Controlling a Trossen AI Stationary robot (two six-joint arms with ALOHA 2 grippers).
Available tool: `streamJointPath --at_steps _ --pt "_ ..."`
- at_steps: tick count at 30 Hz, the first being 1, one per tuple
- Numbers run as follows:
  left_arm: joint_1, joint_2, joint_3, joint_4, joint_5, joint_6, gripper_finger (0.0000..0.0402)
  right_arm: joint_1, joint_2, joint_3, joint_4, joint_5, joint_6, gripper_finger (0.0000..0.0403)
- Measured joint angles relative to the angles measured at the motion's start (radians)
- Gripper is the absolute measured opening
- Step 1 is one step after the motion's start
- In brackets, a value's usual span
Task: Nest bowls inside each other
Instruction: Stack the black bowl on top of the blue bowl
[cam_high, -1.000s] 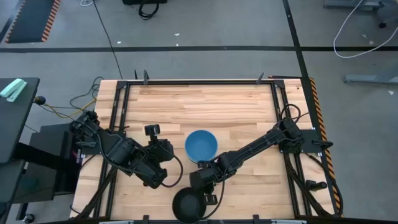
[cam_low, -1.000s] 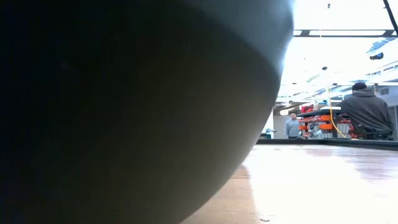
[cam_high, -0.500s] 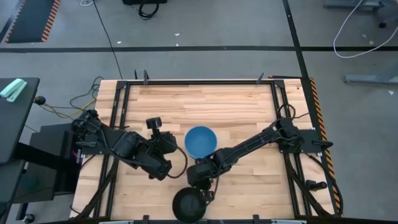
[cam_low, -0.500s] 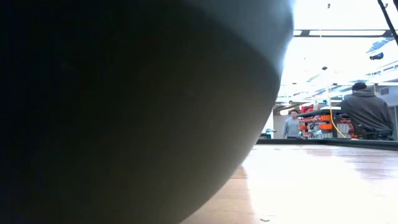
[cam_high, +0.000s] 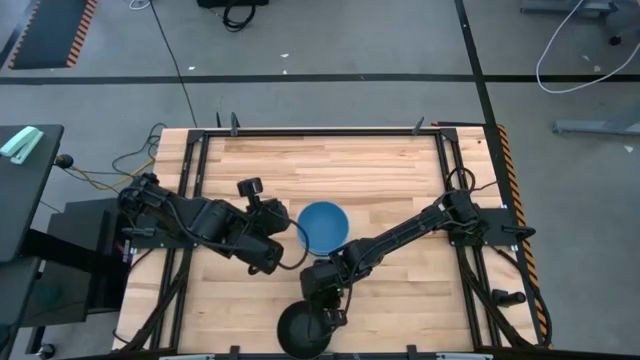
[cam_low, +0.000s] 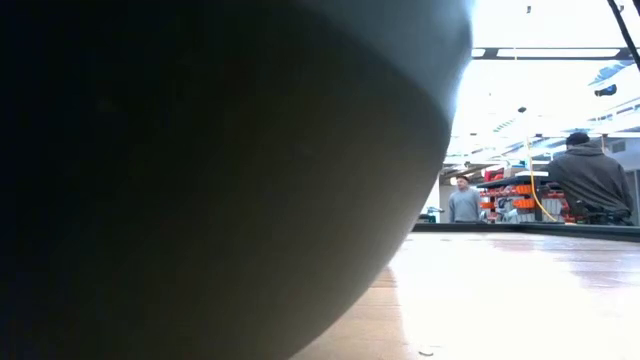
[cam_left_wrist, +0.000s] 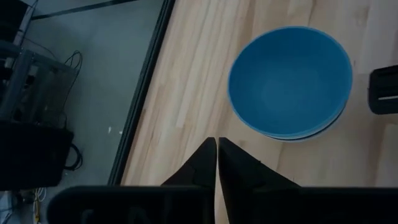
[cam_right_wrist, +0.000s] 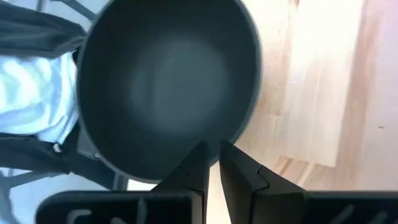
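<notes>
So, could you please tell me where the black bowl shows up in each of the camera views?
High view: black bowl at the table's near edge, bottom centre, by the right claw.
Low view: a dark rounded mass fills most of the picture's left, probably this bowl.
Left wrist view: not in it; only the blue bowl shows.
Right wrist view: fills the upper left.
Shared landmark: the wooden table.

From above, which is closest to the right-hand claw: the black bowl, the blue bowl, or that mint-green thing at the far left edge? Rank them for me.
Measured from the right gripper in the high view:
1. Black bowl, at the table's near edge, its rim right at the fingertips.
2. Blue bowl, mid-table, farther up.
3. Mint-green thing, off the table on the black stand, far left.
</notes>
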Motion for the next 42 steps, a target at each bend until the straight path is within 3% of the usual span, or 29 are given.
streamJointPath --at_steps 14,27,42 --pt "0.006 0.000 0.000 0.000 0.001 0.002 0.0034 -0.002 0.000 0.000 0.003 -0.005 0.034 0.0106" --pt "0.006 0.000 0.000 0.000 0.006 -0.005 0.0021 -0.005 -0.001 -0.054 0.030 0.014 0.051 0.0106" --pt "0.006 0.000 0.000 0.000 0.015 -0.006 0.0029 -0.001 -0.001 -0.065 -0.027 0.138 0.078 0.0106"
